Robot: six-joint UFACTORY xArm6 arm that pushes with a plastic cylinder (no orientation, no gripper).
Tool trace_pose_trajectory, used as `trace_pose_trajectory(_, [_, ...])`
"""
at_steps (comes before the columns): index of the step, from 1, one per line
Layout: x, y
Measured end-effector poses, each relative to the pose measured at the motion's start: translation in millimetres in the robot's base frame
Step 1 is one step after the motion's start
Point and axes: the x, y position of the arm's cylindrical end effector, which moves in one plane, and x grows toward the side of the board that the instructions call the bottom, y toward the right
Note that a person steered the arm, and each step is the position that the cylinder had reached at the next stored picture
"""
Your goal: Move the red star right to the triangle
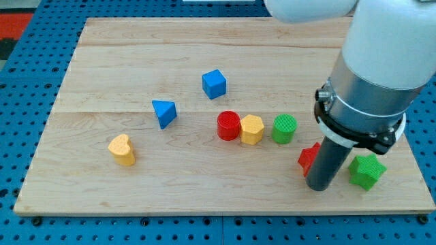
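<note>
My tip point(319, 188) rests on the worktop point(204, 190) touching the red star point(308, 157), which lies mostly hidden behind the rod near the view's right. There is no hand here, only the rod, so nothing is held. The tip sits at about the star's 5 o'clock, with the green star point(367, 170) just beside it at 3 o'clock. The blue triangle point(164, 112) lies well apart toward 9 o'clock, beyond the green cylinder point(285, 128), yellow hexagon point(251, 129) and red cylinder point(229, 126). Standing on the star's near side suits a push toward the back more than a leftward one.
</note>
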Motion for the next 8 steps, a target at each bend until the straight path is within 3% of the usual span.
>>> trace_pose_trajectory(2, [9.5, 16.0])
trace_pose_trajectory(4, [-8.8, 44.6])
trace_pose_trajectory(7, [-11.9, -74.9])
trace_pose_trajectory(8, [-11.9, -43.9])
